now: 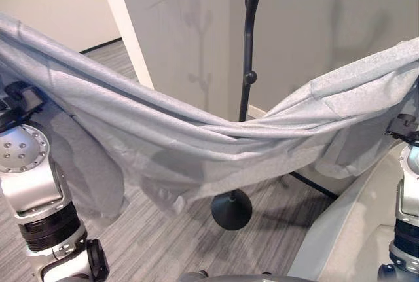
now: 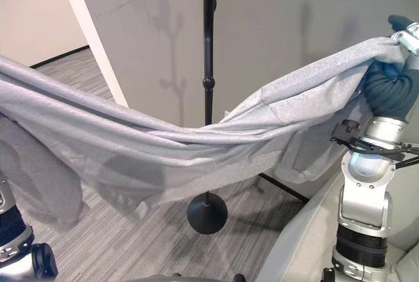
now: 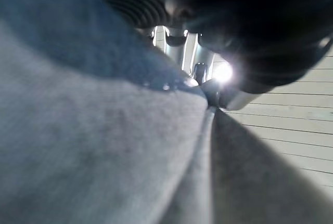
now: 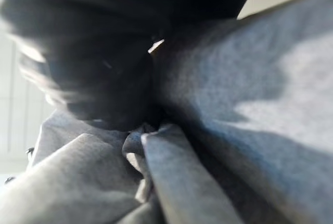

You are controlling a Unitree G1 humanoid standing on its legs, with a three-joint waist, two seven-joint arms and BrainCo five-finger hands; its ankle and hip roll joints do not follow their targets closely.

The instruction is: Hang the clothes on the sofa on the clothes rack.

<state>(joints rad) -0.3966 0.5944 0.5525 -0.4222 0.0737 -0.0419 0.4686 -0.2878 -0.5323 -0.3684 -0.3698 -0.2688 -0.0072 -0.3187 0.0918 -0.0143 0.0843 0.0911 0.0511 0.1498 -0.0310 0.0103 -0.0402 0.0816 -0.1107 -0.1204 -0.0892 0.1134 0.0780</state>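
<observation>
A light grey garment (image 1: 196,138) hangs stretched between my two hands, sagging in the middle in front of the black clothes rack pole (image 1: 249,40). My right hand (image 2: 393,89) is raised at the far right, shut on a bunched end of the cloth. In the right wrist view the gathered folds (image 4: 156,146) meet the hand's dark cover (image 4: 104,52). My left hand (image 3: 250,26) holds the other end high at the left, where the cloth (image 3: 104,146) pulls to a pinched fold at its fingers. That hand is out of frame in the eye views.
The rack's round black base (image 1: 231,209) stands on grey striped carpet, just behind the sagging cloth. A pale sofa (image 1: 347,229) fills the lower right. A grey wall and a white pillar edge (image 1: 127,27) stand close behind the rack.
</observation>
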